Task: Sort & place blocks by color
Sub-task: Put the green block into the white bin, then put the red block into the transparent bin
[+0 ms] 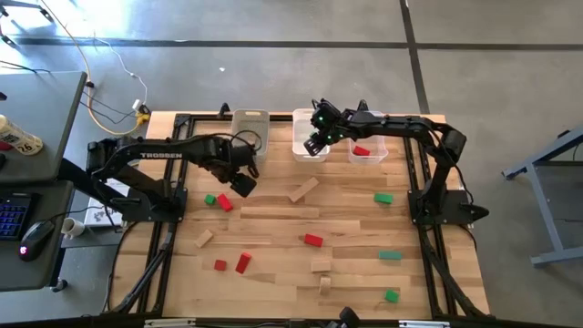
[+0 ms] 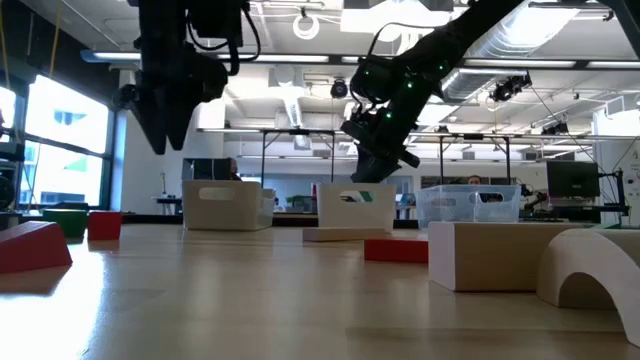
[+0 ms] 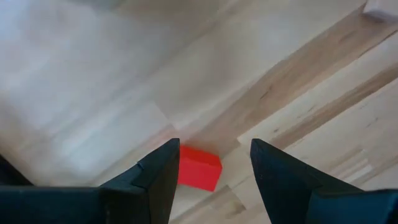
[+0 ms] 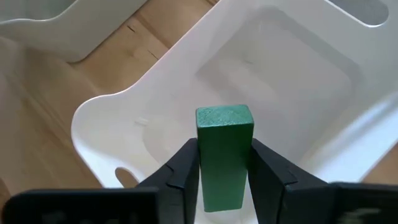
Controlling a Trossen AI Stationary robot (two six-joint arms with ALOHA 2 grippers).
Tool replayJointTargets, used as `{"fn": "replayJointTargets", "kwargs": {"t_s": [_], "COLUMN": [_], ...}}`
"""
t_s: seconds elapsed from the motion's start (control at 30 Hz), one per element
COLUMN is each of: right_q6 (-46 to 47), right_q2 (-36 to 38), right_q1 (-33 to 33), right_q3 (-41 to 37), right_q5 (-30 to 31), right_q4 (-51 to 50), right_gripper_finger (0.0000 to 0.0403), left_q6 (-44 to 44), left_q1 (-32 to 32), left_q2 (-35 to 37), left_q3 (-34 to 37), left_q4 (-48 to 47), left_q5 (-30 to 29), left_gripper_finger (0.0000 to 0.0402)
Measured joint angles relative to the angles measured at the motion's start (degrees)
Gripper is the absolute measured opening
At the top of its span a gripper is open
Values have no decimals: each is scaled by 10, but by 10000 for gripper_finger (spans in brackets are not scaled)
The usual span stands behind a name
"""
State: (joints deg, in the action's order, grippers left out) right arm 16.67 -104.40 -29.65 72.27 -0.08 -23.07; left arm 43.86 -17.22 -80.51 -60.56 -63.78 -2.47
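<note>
We see the left gripper point(image 1: 244, 185) hanging over the left part of the desk point(image 1: 273, 273), jaws spread and empty; in its wrist view a red block point(image 3: 199, 168) lies on the wood just beyond the two fingers point(image 3: 155, 177). In the high view a green cube point(image 1: 210, 199) and a red block point(image 1: 225, 203) sit just near of that gripper, touching or nearly so. Further near on the left are a tan block point(image 1: 203, 238), a small red cube point(image 1: 219, 265) and a red bar point(image 1: 242, 263). At the far edge stand three bins: the left bin point(image 1: 250, 128), the middle bin point(image 1: 308, 137) and the right bin point(image 1: 367, 150), the last with a red piece point(image 1: 362, 151) in it. The right gripper point(image 1: 315, 144) is above the middle bin, clenched on a green block point(image 4: 224, 155) held upright between its fingers point(image 4: 180, 171), over the bin's white floor. Mid-desk lie a tilted tan plank point(image 1: 303, 189), a red block point(image 1: 313, 240) and two tan pieces point(image 1: 321, 266) near the front. On the right we see three more green blocks point(image 1: 383, 198), point(image 1: 390, 256), point(image 1: 392, 295), well apart from each other.
</note>
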Motion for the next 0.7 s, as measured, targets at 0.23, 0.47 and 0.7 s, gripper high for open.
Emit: {"fn": "replayJointTargets", "kwargs": {"t_s": [0.23,0.47,0.7], "right_q6": [-1,-21,-37], "right_q2": [0,0,0], "right_q1": [0,0,0], "right_q3": [0,0,0], "right_q5": [0,7,-22], "right_q4": [1,2,-2], "right_gripper_finger": [144,152,153], "left_q6": [83,146,24], "left_q1": [30,61,84], "left_q2": [0,0,0], "left_q3": [5,5,14], "left_q4": [-5,-40,-59], "left_q5": [-7,-25,-43], "left_gripper_finger": [186,186,186]}}
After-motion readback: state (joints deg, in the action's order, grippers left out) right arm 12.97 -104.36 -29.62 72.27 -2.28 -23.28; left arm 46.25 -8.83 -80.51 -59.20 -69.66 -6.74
